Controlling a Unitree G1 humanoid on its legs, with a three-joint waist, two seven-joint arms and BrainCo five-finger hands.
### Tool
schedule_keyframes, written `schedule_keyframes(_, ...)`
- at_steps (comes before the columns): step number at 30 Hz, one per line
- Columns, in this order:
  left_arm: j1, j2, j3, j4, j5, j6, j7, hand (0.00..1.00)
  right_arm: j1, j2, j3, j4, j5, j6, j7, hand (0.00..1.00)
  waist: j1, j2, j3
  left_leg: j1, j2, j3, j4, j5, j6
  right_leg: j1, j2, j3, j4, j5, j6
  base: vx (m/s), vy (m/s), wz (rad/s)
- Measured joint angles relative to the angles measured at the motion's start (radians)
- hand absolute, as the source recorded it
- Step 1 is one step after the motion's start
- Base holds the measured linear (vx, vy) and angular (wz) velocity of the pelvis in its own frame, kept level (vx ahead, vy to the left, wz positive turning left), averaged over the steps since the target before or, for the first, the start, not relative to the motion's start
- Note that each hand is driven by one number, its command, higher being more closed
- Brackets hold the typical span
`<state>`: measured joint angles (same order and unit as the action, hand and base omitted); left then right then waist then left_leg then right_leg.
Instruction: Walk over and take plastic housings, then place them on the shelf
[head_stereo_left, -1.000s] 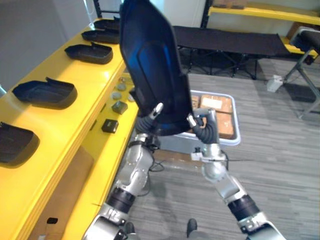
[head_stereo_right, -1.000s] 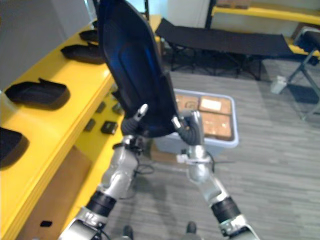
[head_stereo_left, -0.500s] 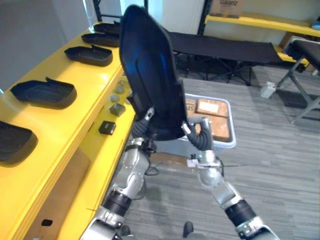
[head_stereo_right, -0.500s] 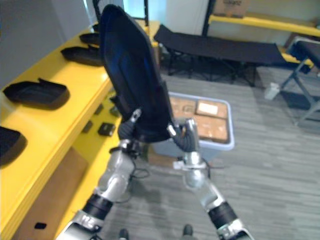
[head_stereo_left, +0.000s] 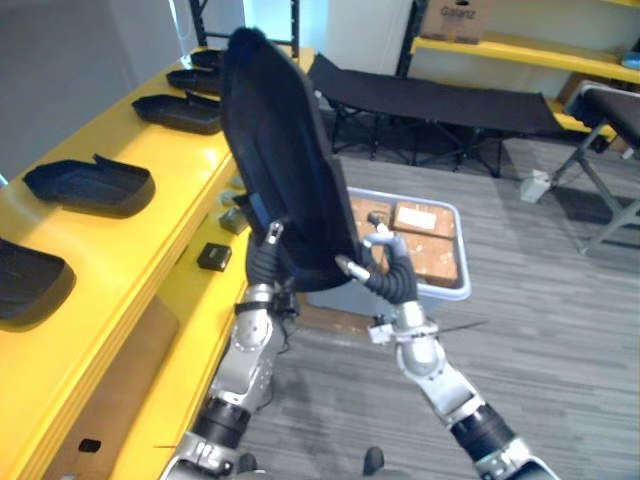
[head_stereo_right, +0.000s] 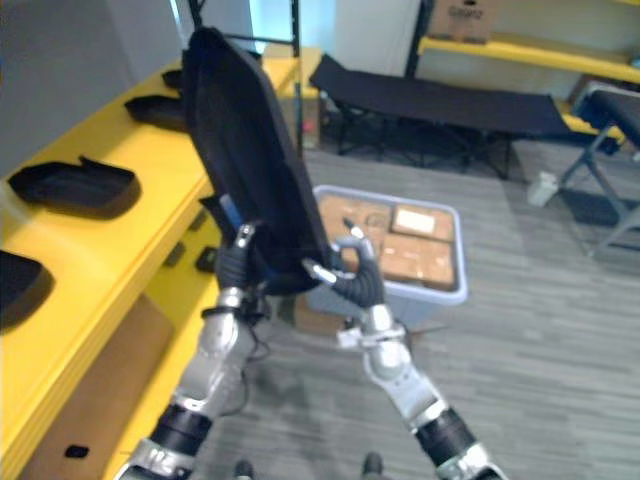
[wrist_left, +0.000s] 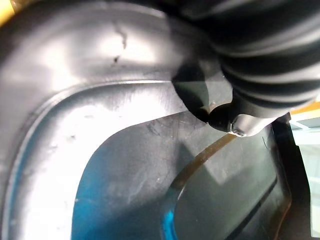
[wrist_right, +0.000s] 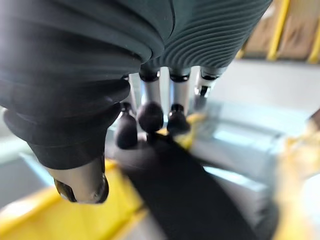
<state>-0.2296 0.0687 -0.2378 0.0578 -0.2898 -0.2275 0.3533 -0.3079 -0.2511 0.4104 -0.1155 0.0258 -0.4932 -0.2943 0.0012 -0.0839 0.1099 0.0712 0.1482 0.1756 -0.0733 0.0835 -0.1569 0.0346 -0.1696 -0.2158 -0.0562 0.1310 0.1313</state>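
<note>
Large black plastic housing (head_stereo_left: 285, 190) upright beside yellow shelf (head_stereo_left: 190, 160); smaller black housings (head_stereo_left: 90, 185) lying on it.

1. Both eye views: from the head, looking down and forward, mid-range; they share the yellow shelf (head_stereo_left: 190, 160) and the upright plastic housing (head_stereo_left: 280, 170).
2. Left wrist view: pressed close against the plastic housing's inner face.
3. Right wrist view: very close, looking along the right hand (wrist_right: 150, 95) to the plastic housing's edge.

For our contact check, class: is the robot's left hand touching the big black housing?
Touching. The left wrist view shows the left hand pressing its thumb onto the housing, no gap.
</note>
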Motion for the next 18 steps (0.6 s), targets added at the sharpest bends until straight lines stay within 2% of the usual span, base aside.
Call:
schedule_keyframes(1,0.002,0.0,0.003,0.0,0.022,-0.003,0.008,1.0,-0.008,0.0,-0.019,-0.025,0.033,0.0,0.017,0.0,0.0,-0.002,-0.001,0.0,0.0,0.0,-0.002,0.0,0.0,-0.001,0.0,0.0,0.001,0.0,0.0,-0.03,0.013,0.0)
schedule_keyframes(3,0.012,-0.001,0.038,0.0,0.097,-0.014,0.045,1.0,-0.02,0.0,-0.147,-0.096,0.179,0.007,0.065,0.0,-0.002,-0.008,-0.005,0.008,0.0,0.005,-0.004,0.0,0.0,-0.001,0.0,0.005,0.005,-0.004,0.001,-0.02,0.01,-0.06)
schedule_keyframes(4,0.017,-0.001,0.051,0.0,0.107,-0.019,0.057,1.0,-0.019,0.0,-0.182,-0.108,0.215,0.02,0.075,0.0,-0.004,-0.008,-0.005,0.012,0.0,0.01,-0.005,0.0,0.0,-0.001,0.0,0.009,0.008,-0.006,0.001,-0.01,0.013,-0.19)
schedule_keyframes(7,0.026,-0.002,0.139,-0.002,0.115,-0.035,0.103,1.0,0.024,-0.004,-0.364,-0.155,0.329,0.045,0.078,0.0,-0.017,-0.009,-0.006,0.026,0.0,0.037,-0.005,-0.008,-0.002,-0.006,0.0,0.033,0.013,-0.018,0.003,-0.02,0.012,-0.24)
schedule_keyframes(9,0.037,-0.009,0.197,-0.014,0.139,-0.063,0.143,1.0,0.12,-0.005,-0.492,-0.209,0.414,0.055,0.077,0.0,-0.023,-0.007,-0.011,0.031,0.0,0.059,-0.006,-0.016,-0.005,-0.019,0.001,0.055,0.013,-0.018,0.003,0.0,0.013,-0.25)
schedule_keyframes(12,0.045,-0.016,0.224,-0.042,0.154,-0.076,0.168,1.0,0.229,0.006,-0.587,-0.216,0.485,0.066,0.078,0.0,-0.048,-0.005,-0.017,0.031,-0.002,0.072,-0.006,-0.019,-0.002,-0.025,0.0,0.064,0.013,-0.017,0.009,0.04,0.015,-0.18)
schedule_keyframes(13,0.045,-0.025,0.237,-0.047,0.156,-0.101,0.187,1.0,0.309,0.031,-0.632,-0.212,0.52,0.079,0.08,0.0,-0.055,0.002,-0.031,0.031,-0.002,0.094,-0.006,-0.023,-0.002,-0.037,0.002,0.087,0.011,-0.012,0.015,0.06,0.016,-0.29)
schedule_keyframes(16,0.046,-0.045,0.258,-0.048,0.182,-0.129,0.206,1.0,0.428,0.101,-0.671,-0.139,0.519,0.082,0.097,0.0,-0.095,0.013,-0.037,0.033,0.0,0.109,-0.006,-0.03,-0.004,-0.045,0.006,0.103,0.011,-0.009,0.012,0.04,0.011,-0.18)
schedule_keyframes(18,0.046,-0.046,0.259,-0.051,0.182,-0.148,0.212,1.0,0.473,0.135,-0.676,-0.084,0.519,0.083,0.099,0.0,-0.108,0.017,-0.039,0.032,0.002,0.118,-0.006,-0.033,-0.006,-0.054,0.009,0.114,0.011,-0.008,0.01,0.02,-0.001,-0.2)
